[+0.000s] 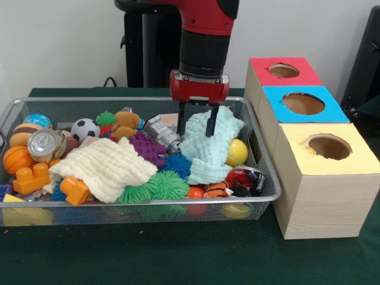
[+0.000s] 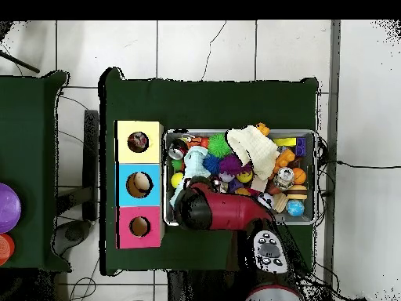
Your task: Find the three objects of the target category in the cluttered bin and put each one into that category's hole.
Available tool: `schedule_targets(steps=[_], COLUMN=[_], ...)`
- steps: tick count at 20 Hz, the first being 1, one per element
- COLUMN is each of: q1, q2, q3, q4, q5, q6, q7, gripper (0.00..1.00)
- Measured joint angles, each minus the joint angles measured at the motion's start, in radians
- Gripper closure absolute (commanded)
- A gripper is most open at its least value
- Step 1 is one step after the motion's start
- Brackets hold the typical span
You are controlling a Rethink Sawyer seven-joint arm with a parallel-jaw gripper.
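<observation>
A wire mesh bin point(image 1: 148, 205) is packed with toys. My gripper point(image 1: 196, 124) hangs low over its right half, open, with the fingers apart. One fingertip point(image 1: 212, 126) touches the top edge of a pale green cloth point(image 1: 211, 148); I cannot tell whether any cloth lies between the fingers. A yellow ball point(image 1: 237, 152) lies beside the cloth, a silver toy point(image 1: 161, 132) just left of the gripper. Right of the bin stand three boxes with round holes: red point(image 1: 284, 70), blue point(image 1: 303, 103) and yellow point(image 1: 329, 146). From overhead the arm point(image 2: 223, 210) covers the gripper.
A cream cloth point(image 1: 107, 166) covers the bin's middle left. Around it lie a soda can point(image 1: 44, 144), soccer ball point(image 1: 85, 129), basketball point(image 1: 16, 159), teddy bear point(image 1: 124, 124), spiky balls in purple point(image 1: 145, 147) and green point(image 1: 160, 185), and orange bricks point(image 1: 32, 178).
</observation>
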Motion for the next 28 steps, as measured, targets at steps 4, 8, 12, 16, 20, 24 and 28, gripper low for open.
schedule_targets(steps=[4,8,12,16,20,24,28], q1=[0.031,0.055,0.081,0.082,0.064,0.061,0.057], q2=[0.0,0.004,0.02,0.044,0.076,0.116,0.144], q3=[-0.008,-0.012,-0.019,-0.018,-0.019,-0.032,-0.05], q4=[0.0,0.0,0.0,0.0,0.0,-0.006,-0.015], q5=[0.029,0.058,0.09,0.107,0.109,0.11,0.11], q6=[-0.013,-0.039,-0.064,-0.077,-0.079,-0.097,-0.188], q7=[0.001,0.001,0.001,0.001,0.001,0.002,0.001], gripper=[0.0,0.0,0.0,0.0,0.0,0.0,0.0])
